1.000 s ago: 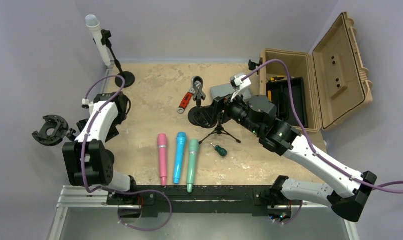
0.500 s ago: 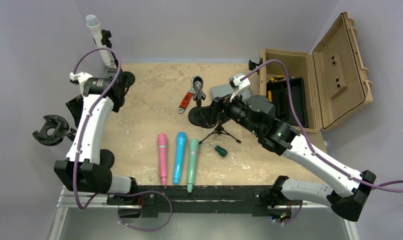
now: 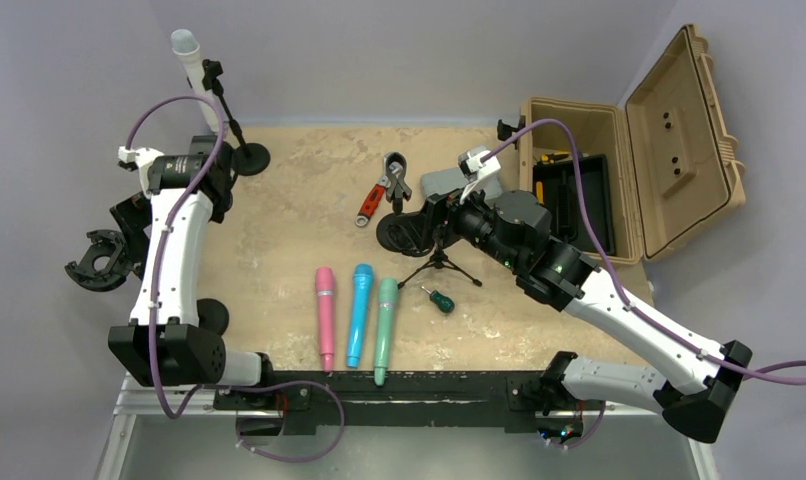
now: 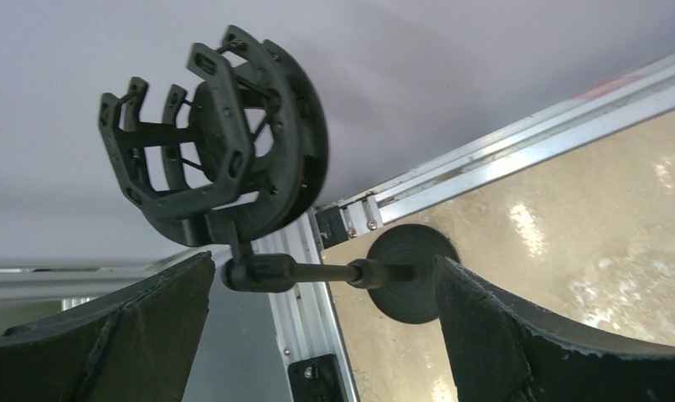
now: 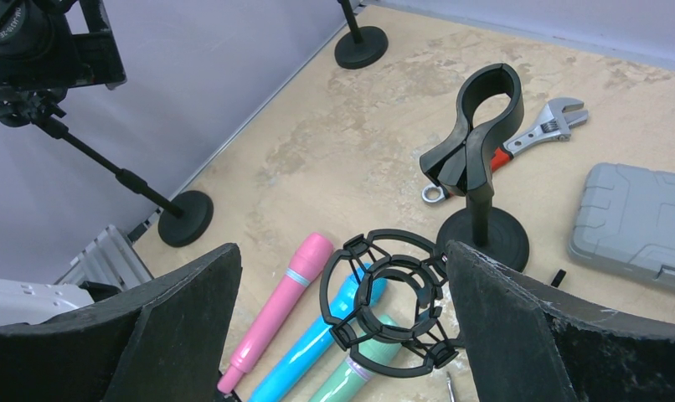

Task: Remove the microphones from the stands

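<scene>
At the back-left corner, white microphone upright in its stand.

The microphone sits in its stand at the table's far left corner. 3 loose microphones lie side by side at the near middle, with a tripod and screwdriver to their right and a wrench behind them. A toolbox sits at the far right.
</scene>
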Controlling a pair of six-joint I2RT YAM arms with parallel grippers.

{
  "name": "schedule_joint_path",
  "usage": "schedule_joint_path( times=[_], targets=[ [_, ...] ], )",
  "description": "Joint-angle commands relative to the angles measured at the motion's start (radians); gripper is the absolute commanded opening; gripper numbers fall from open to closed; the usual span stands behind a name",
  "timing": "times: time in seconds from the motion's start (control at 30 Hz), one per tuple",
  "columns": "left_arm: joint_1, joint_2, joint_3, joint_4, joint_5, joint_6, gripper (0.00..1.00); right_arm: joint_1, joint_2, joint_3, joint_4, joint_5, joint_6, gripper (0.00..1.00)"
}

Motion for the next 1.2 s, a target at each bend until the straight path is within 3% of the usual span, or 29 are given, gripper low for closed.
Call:
schedule_joint_path(
  times=[0.0, 0.13, 0.87, 1.17],
  targets=[
    [0.057, -0.039, -0.001, -0.043, -0.026, 0.088, 1.0, 0.0, -0.016, 0.024, 0.022, -0.002, -0.013, 0.91],
    [0.07, -0.056, -0.043, 0.075, 0.015, 0.175, 1.0, 0.0, -0.015, 0.024, 0.017, -0.004, -0.011, 0.91],
    [0.078, -0.013, -0.11, 0.178, 0.078, 0.215, 1.0, 0.0, -0.01, 0.009, 0.026, -0.007, -0.006, 0.91],
    [0.1, -0.018, -0.256, 0.179, 0.125, 0.106, 1.0, 0.0, -0.018, 0.003, 0.021, -0.006, -0.006, 0.91]
  ],
)
